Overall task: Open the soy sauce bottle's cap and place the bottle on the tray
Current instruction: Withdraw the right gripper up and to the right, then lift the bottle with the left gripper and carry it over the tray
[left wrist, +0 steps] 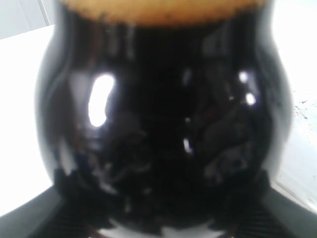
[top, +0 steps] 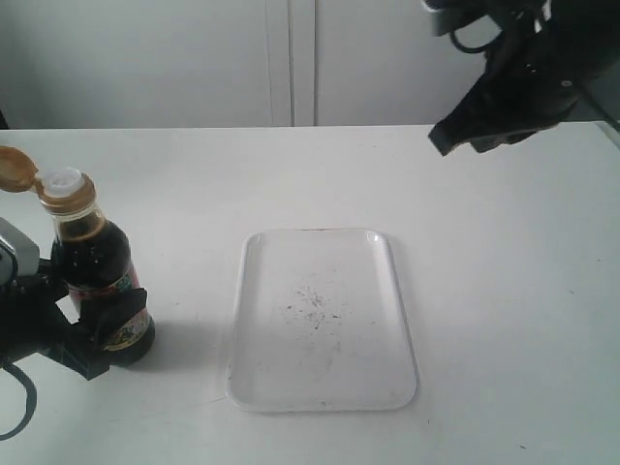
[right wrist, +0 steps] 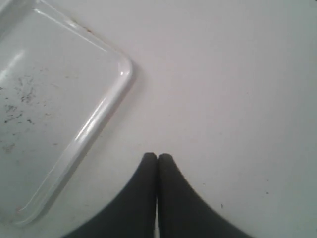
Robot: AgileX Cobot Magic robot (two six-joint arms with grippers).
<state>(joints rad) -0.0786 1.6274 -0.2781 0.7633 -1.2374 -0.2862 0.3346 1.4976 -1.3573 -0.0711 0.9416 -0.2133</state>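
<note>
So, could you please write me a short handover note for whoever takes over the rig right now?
Left gripper: shut on the lower body of the soy sauce bottle, which stands upright.
Right gripper: shut, empty, raised above the table beside a corner of the tray.
Positions: in the exterior view the bottle is to the left of the tray, not on it; the tray holds only dark specks.
Done: the cap is flipped open, and the white spout is exposed.
Left to do: move the bottle onto the tray and release it.
</note>
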